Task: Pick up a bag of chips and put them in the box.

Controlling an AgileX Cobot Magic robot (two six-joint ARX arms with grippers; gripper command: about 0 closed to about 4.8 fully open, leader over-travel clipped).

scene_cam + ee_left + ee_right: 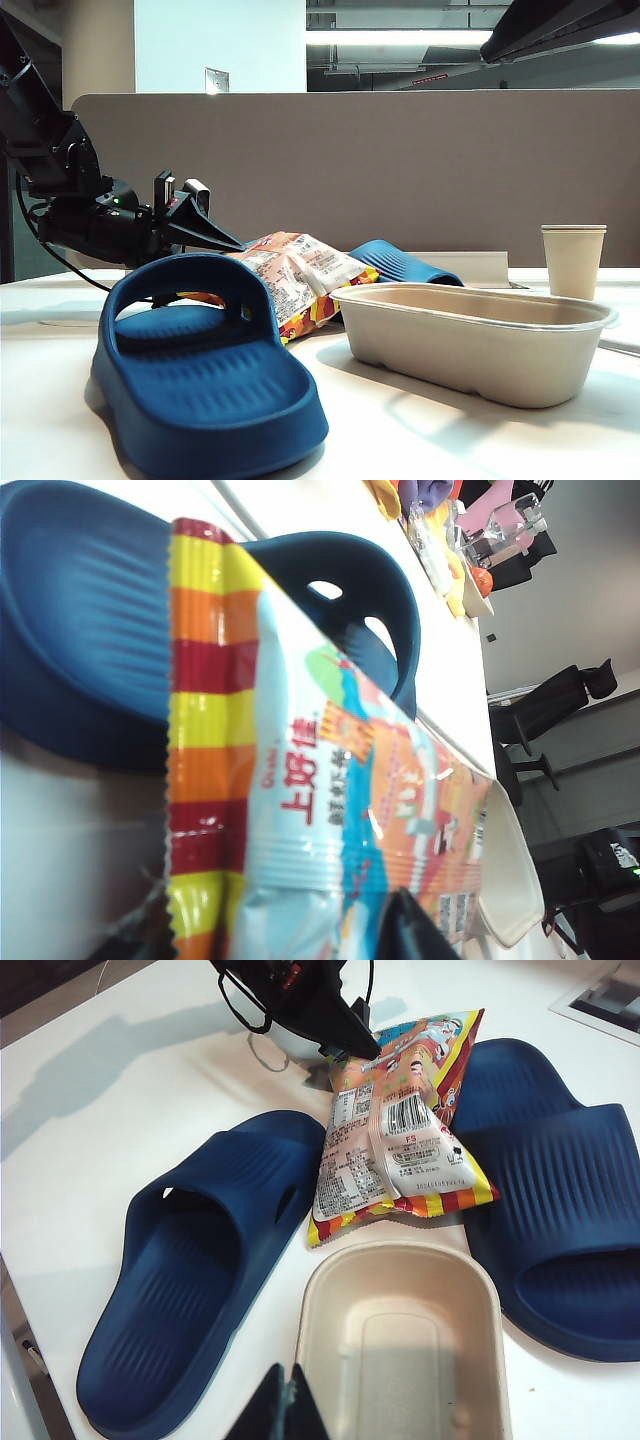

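One bag of chips point(400, 1120) is seen lying just behind the one box point(400, 1345), wedged between two blue slippers point(195, 1270). One paper cup point(573, 259) stands beyond the box. The left gripper point(352, 1045) is parted around the bag's far end, grip unclear. The right gripper point(283, 1410), over the box's near end, is pinched together, holding nothing.

The exterior camera sits low at table level, close behind a blue slipper point(200, 370). The left wrist camera hugs the bag of chips point(360, 810); the right looks down from above. All share the bag and the box point(400, 1350).
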